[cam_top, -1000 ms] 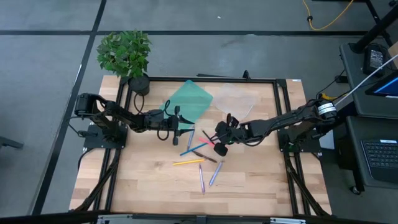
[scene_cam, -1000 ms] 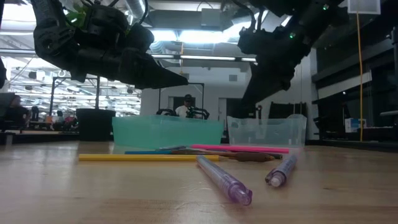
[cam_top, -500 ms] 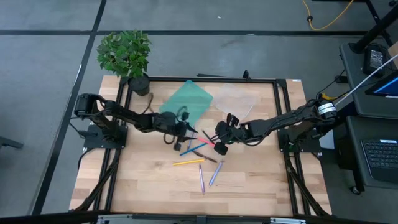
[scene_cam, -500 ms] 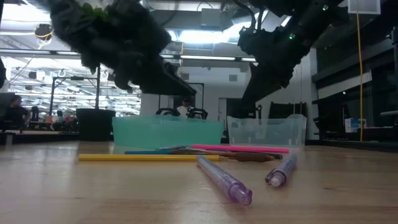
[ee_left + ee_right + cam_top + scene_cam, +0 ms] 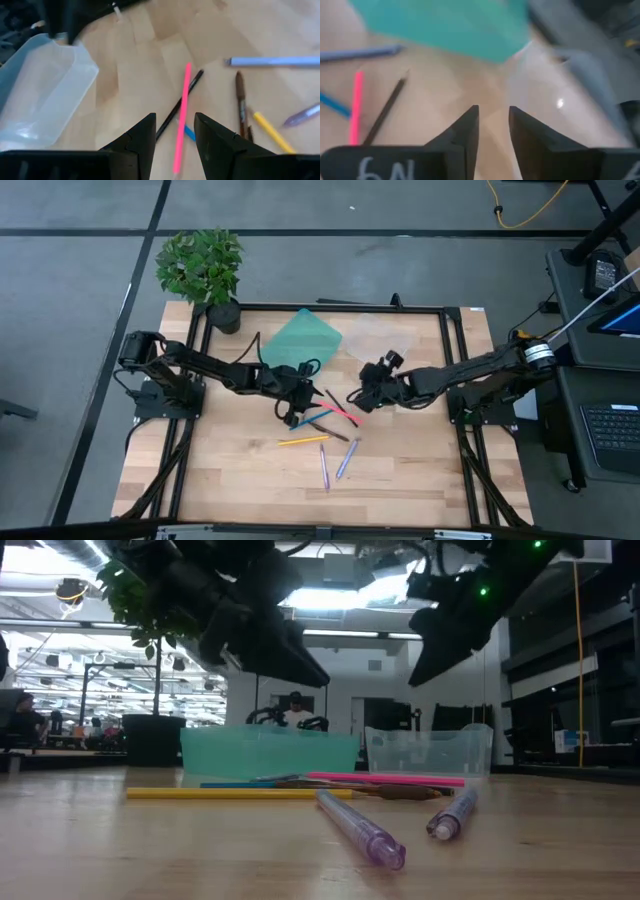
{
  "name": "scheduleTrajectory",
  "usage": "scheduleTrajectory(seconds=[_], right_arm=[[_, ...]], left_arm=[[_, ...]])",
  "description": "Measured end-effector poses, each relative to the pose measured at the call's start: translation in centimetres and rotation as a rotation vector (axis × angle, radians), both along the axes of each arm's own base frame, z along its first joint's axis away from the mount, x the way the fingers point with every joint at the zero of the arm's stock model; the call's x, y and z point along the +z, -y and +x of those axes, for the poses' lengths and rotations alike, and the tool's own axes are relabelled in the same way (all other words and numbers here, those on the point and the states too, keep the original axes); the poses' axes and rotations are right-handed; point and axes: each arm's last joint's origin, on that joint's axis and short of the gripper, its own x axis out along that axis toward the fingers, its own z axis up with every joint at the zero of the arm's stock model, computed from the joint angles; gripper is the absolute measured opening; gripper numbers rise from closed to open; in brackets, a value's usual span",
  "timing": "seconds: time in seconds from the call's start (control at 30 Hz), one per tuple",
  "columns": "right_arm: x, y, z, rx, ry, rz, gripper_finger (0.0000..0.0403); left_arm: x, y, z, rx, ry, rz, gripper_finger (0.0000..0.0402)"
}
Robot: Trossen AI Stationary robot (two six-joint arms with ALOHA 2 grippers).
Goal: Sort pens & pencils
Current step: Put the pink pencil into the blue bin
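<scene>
Several pens lie in a loose cluster mid-table: a pink one [image 5: 341, 413] [image 5: 181, 125], a blue one [image 5: 312, 421], a yellow one [image 5: 303, 440] [image 5: 230, 793], a black one [image 5: 333, 397], a brown one and two lavender ones [image 5: 324, 468] [image 5: 347, 459]. My left gripper [image 5: 300, 408] [image 5: 174, 117] hangs open above the cluster's left end. Seen from the wrist, the pink pen runs between its fingers without touching them. My right gripper [image 5: 360, 398] [image 5: 491, 114] is open and empty, raised above the cluster's right side.
A teal bin [image 5: 305, 340] and a clear bin [image 5: 380, 340] stand side by side behind the pens. A potted plant [image 5: 203, 270] sits at the far left corner. A black frame rims the table. Bare wood lies toward the near edge [image 5: 300, 500].
My left gripper has moved toward the table's right and somewhat nearer, arriving over the pens' left end. My right gripper has risen and drawn back toward the far right, tipping as it went. The pens have stayed where they were.
</scene>
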Motion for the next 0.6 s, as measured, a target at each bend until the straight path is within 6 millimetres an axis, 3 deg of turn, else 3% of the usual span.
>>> scheduleTrajectory(seconds=[0.2, 0.4, 0.6], right_arm=[[2.0, 0.3, -2.1, -0.044, 0.056, -0.079, 0.0062], [1.7, 0.2, -4.6, -0.046, 0.151, -0.100, 0.0027], [1.8, 0.3, -6.1, -0.010, 0.241, -0.154, 0.0017]], left_arm=[[0.5, 0.4, 0.9, -0.021, -0.043, -0.036, 0.0128], [-0.9, 0.0, 2.6, -0.002, -0.145, -0.032, 0.0128], [-1.0, -0.1, 4.4, -0.005, -0.209, -0.036, 0.0128]])
